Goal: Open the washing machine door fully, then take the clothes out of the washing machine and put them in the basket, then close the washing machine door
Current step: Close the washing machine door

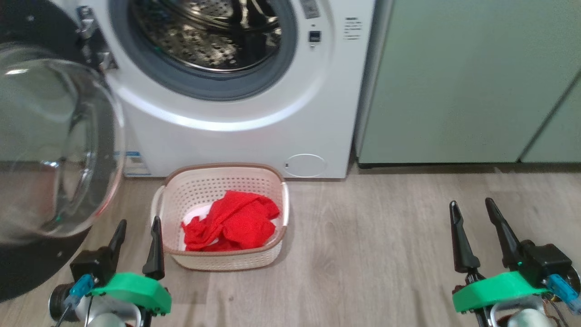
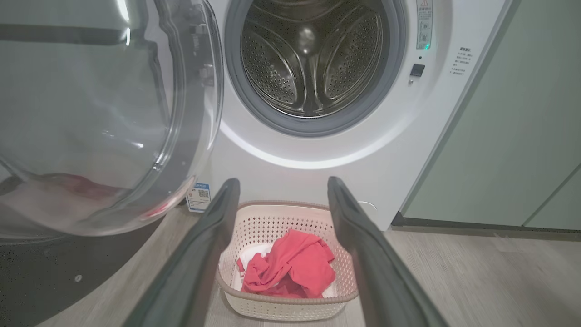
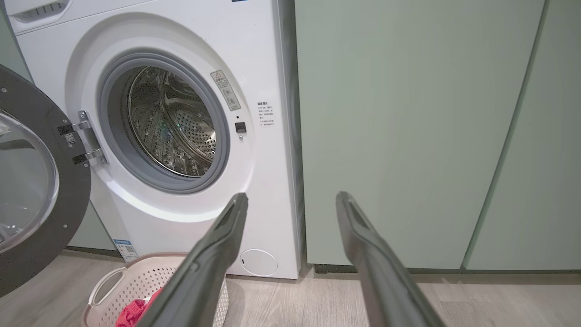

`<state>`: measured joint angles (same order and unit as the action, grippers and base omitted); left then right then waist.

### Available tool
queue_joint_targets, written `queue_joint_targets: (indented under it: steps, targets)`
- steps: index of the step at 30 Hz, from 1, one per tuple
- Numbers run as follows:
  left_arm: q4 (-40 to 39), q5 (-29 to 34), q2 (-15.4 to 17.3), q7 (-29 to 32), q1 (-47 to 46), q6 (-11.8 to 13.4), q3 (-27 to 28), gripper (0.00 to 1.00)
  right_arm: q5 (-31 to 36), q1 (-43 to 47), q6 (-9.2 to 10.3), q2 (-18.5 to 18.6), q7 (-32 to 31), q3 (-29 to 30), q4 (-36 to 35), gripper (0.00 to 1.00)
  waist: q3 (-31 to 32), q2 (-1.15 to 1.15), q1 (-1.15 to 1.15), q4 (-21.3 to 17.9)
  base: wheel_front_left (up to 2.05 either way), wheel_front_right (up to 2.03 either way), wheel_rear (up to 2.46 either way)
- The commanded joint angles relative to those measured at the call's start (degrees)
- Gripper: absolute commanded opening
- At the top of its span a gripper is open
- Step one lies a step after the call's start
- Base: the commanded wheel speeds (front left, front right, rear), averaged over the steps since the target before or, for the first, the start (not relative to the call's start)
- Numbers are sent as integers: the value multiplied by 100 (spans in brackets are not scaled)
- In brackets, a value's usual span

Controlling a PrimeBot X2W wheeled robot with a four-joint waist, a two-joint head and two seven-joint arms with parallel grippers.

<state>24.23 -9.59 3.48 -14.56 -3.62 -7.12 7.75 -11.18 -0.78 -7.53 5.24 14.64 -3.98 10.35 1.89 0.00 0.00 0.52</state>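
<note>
The white washing machine point(image 1: 236, 131) stands with its steel drum point(image 2: 313, 59) bare of fabric. Its door point(image 1: 50, 150), black-framed with a clear bulging window, is swung wide open to the left point(image 3: 32, 186). On the floor in front sits the cream basket point(image 1: 224, 259) holding the red clothes point(image 1: 231, 222) in a heap point(image 2: 290, 268). My left gripper point(image 1: 138, 227) is open just left of the basket's near corner, holding nothing. Far to the right, my right gripper point(image 1: 472, 209) is open and empty, over bare floor.
Pale green cabinets point(image 1: 467, 81) flank the machine on the right. A small round white cover point(image 1: 305, 165) sits low on the machine front. The open door point(image 2: 91, 113) juts out over the floor on the left. Wooden floor point(image 1: 372, 254) lies between basket and right gripper.
</note>
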Motion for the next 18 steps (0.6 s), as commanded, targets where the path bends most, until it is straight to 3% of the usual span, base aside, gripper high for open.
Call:
queue_joint_targets:
  steps: [1,18]
  targets:
    - [-220,87,59,-44,-257,-13,153,100,-35,-36,4,-16,36,-120,-187,100,18,0,0,299,0,0,0]
    - [-172,209,80,-44,-300,94,277,100,-51,-84,4,-103,36,-138,-180,100,21,0,0,1926,0,0,0]
